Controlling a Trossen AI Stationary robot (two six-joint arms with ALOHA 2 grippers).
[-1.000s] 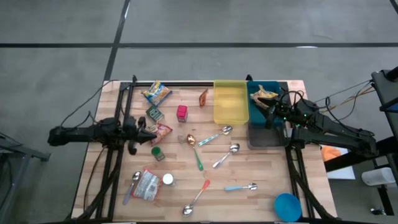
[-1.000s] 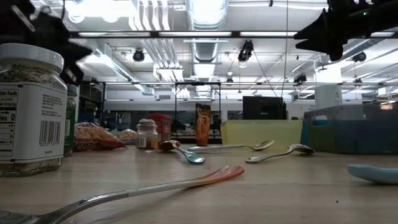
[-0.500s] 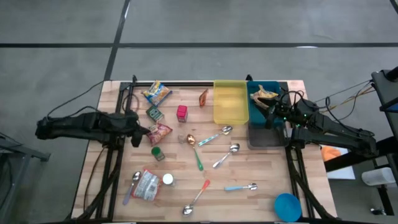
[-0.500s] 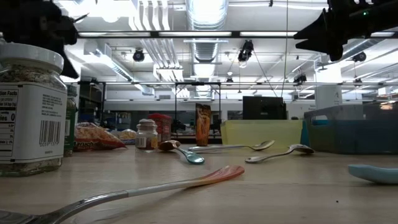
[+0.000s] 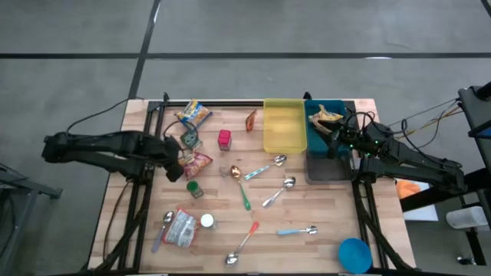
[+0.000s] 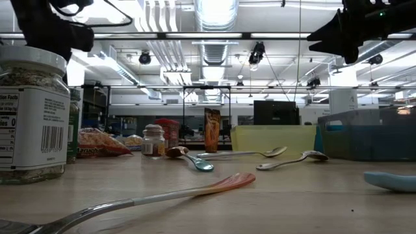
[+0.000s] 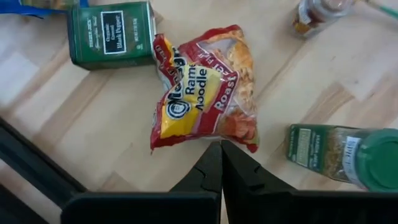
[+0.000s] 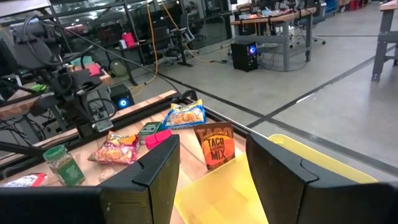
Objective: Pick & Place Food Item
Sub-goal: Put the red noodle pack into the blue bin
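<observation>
A ramen noodle packet lies on the tabletop below the left arm's jaws. Spoons lie farther off. A teal bin sits beneath the right arm's jaws.

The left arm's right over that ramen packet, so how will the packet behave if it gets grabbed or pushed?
The ramen packet looks like a crinkled plastic bag, so it will probably flex and crumple rather than stay stiff. It seems light and may slide on the table if nudged. The noodles inside could crack under a hard squeeze from the left fingers.

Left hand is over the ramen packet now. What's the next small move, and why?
Probably open the left hand before lowering. Its fingers are pressed shut, above the wooden table beside the red and yellow ramen noodle packet, which lies flat and untouched between the green black pepper tin and the green-lidded spice jar. Shut fingers cannot straddle the packet.
</observation>
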